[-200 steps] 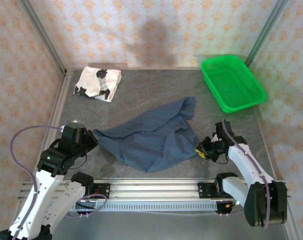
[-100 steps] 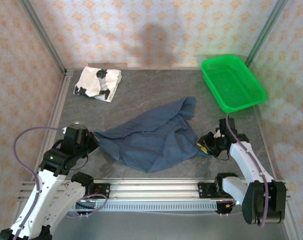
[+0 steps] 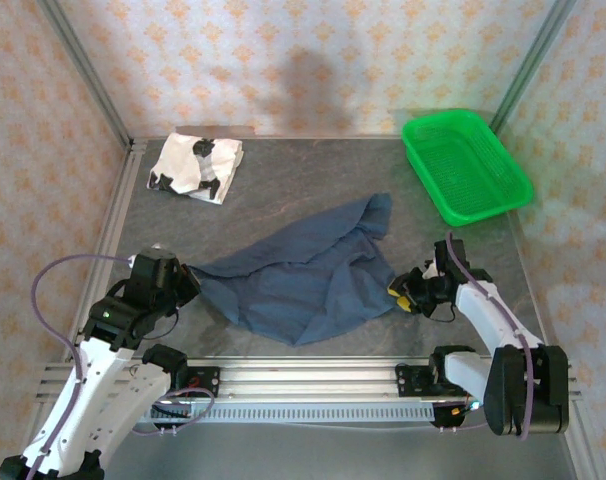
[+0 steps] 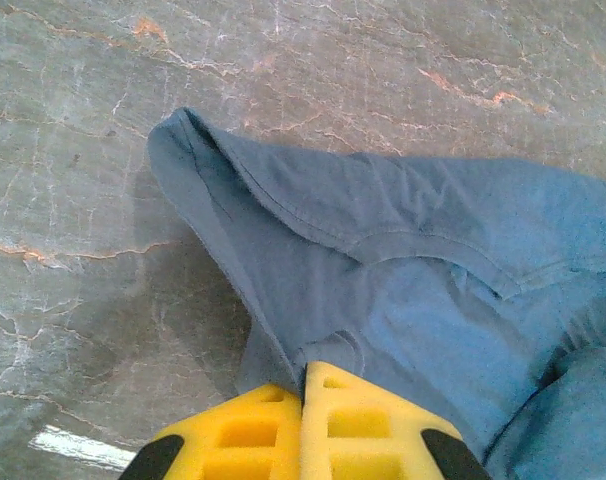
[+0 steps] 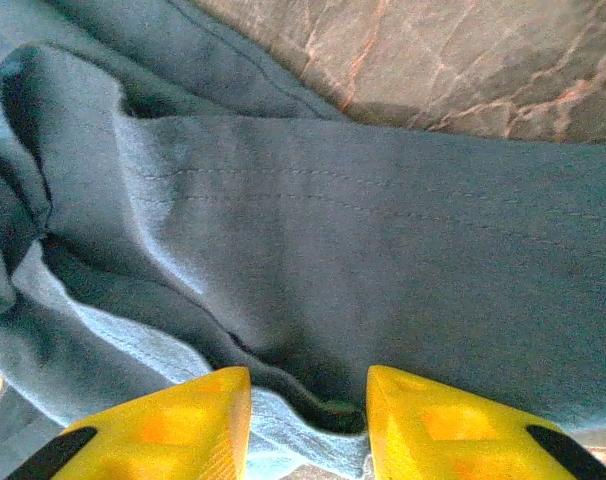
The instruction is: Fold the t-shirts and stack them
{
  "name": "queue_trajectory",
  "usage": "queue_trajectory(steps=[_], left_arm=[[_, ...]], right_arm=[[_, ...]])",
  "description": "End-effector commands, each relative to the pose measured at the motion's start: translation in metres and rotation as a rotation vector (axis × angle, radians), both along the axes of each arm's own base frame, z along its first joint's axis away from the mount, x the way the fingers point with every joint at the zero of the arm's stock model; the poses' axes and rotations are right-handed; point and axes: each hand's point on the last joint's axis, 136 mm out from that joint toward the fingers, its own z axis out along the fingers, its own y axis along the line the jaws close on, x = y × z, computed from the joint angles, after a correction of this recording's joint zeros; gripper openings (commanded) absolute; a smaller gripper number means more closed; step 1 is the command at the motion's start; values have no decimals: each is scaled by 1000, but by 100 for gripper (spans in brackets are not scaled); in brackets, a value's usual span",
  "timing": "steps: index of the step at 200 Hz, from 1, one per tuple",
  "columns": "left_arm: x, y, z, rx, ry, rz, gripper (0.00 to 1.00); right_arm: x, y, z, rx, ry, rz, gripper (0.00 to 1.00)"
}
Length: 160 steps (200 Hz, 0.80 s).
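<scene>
Pinching the left tip of the navy shirt (image 3: pixel 293 280), my left claw (image 4: pixel 303 395) is squeezed flat on the cloth. My right claw (image 5: pixel 308 400) is partly open, a fold of the shirt's right edge sitting in its gap — not grabbed yet. The shirt lies crumpled in the middle of the table (image 3: pixel 313 180), soft and floppy, so I think hems and corners are best to hold. Behind it is bare room to spread it. Far back sit the folded white shirt (image 3: pixel 196 165), left corner, and the green basket (image 3: pixel 466 165), right.
</scene>
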Motion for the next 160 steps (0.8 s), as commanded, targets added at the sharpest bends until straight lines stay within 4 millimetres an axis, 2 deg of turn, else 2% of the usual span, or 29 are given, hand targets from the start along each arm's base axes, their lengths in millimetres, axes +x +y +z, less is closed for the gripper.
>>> queue_trajectory(steps=[1, 40, 69, 98, 117, 134, 160], left_arm=[[2, 1, -2, -3, -7, 12, 0], [1, 1, -6, -8, -2, 18, 0], [1, 0, -8, -9, 2, 15, 0], [0, 1, -9, -10, 1, 16, 0], [-1, 1, -10, -8, 5, 14, 0], [-1, 1, -10, -4, 7, 14, 0], [-2, 1, -11, -4, 9, 13, 0]], right_arm=[[2, 6, 7, 46, -31, 7, 36], [3, 13, 13, 97, -53, 4, 34], [6, 14, 19, 105, -70, 5, 29], [2, 14, 13, 105, -54, 12, 22], [-4, 13, 9, 95, -31, 25, 23], [-13, 5, 6, 20, 2, 57, 25], [-11, 1, 4, -1, 2, 41, 26]])
